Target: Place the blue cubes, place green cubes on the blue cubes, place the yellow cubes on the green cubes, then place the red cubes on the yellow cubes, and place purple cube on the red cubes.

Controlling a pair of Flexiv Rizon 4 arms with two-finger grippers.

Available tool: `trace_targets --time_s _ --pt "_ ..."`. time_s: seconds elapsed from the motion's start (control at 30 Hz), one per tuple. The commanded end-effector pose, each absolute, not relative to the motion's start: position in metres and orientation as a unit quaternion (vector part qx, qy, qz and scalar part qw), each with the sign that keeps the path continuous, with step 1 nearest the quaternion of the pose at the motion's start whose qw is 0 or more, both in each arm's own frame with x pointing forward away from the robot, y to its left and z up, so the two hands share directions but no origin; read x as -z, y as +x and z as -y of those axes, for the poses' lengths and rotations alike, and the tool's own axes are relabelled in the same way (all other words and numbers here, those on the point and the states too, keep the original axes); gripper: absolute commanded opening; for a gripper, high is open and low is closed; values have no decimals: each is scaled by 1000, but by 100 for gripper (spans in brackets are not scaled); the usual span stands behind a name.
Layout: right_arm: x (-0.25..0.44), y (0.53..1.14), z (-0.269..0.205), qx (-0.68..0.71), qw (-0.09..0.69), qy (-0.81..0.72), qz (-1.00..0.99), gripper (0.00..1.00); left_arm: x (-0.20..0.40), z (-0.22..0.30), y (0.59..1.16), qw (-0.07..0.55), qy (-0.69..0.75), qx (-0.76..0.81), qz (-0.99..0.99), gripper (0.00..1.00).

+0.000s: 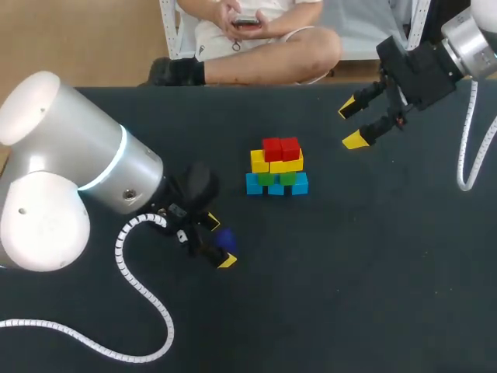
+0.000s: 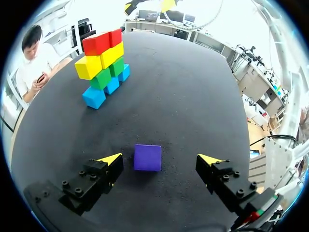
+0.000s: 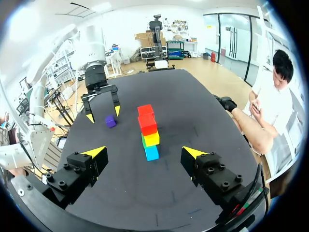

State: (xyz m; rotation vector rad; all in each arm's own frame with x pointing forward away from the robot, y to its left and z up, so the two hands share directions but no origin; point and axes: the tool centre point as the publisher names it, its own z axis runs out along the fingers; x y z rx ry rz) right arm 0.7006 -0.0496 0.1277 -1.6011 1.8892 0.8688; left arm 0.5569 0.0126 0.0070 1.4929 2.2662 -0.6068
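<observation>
One thing apart from the task is the table (image 1: 373, 272), a flat top of matte black that takes up nearly the whole head view. Its far edge runs straight across the upper part of that view, while its other edges fall outside the view. In the wrist views the same dark surface shows faint pale scuffs and fine specks of dust scattered over it.
</observation>
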Motion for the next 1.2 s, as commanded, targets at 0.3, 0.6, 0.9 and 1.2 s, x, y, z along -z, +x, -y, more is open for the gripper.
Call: trace_targets --time_s 0.3,0.6,0.9,1.2 --pt "-128 700 50 -320 256 -590 -696 100 -2 -10 578 171 542 215 -794 100" --pt "-128 700 50 -320 256 -590 -696 100 1 -11 574 171 540 216 -795 100" --pt "-128 700 50 -320 256 -590 -696 100 3 -11 569 171 536 215 -798 100" --pt "-128 700 50 -320 256 -590 -696 100 2 -13 569 174 536 212 -798 100"
